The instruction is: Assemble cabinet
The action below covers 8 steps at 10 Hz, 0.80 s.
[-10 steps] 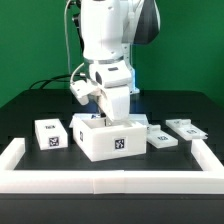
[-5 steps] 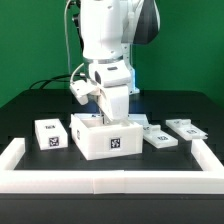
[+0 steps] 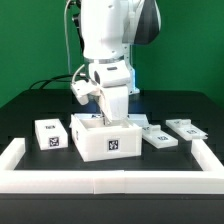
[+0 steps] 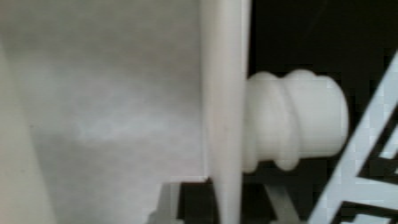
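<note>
The cabinet body (image 3: 108, 140), an open-topped white box with a tag on its front, stands mid-table. My gripper (image 3: 113, 116) is lowered onto its top rim, and the fingertips are hidden behind the box wall. In the wrist view a thin white cabinet wall (image 4: 222, 100) runs edge-on through the middle, very close. A ribbed white knob (image 4: 295, 118) sits beside it, and a tag (image 4: 370, 170) shows at the edge. My fingers grip the wall there.
A small tagged white block (image 3: 50, 133) lies at the exterior view's left of the body. Flat tagged panels (image 3: 160, 138) (image 3: 186, 128) lie at its right. A low white rim (image 3: 100, 180) edges the black table in front.
</note>
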Each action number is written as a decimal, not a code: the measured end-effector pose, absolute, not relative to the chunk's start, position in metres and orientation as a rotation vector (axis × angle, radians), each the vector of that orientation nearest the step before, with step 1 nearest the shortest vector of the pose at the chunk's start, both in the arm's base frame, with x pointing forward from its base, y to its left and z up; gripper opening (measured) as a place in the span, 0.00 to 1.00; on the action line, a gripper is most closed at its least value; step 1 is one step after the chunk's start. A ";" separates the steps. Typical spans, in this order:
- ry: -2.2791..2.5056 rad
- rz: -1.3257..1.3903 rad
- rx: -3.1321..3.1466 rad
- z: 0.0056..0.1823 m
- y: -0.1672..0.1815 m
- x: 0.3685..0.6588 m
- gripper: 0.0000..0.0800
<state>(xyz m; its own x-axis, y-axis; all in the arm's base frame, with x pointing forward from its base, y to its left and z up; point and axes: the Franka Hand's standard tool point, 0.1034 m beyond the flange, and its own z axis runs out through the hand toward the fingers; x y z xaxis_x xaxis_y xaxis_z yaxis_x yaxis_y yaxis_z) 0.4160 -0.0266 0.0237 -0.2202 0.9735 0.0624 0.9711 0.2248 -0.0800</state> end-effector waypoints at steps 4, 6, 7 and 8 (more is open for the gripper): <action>-2.229 -0.005 -2.109 0.023 -0.005 0.456 0.05; -2.143 -0.020 -2.212 0.023 0.021 0.477 0.05; -2.116 -0.038 -2.250 0.022 0.042 0.491 0.05; -2.119 -0.050 -2.251 0.020 0.054 0.500 0.05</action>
<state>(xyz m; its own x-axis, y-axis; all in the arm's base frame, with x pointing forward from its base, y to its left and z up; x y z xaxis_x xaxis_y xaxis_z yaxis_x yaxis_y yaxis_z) 0.5002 0.0545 0.0204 0.0608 0.9965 0.0573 0.9981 -0.0602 -0.0138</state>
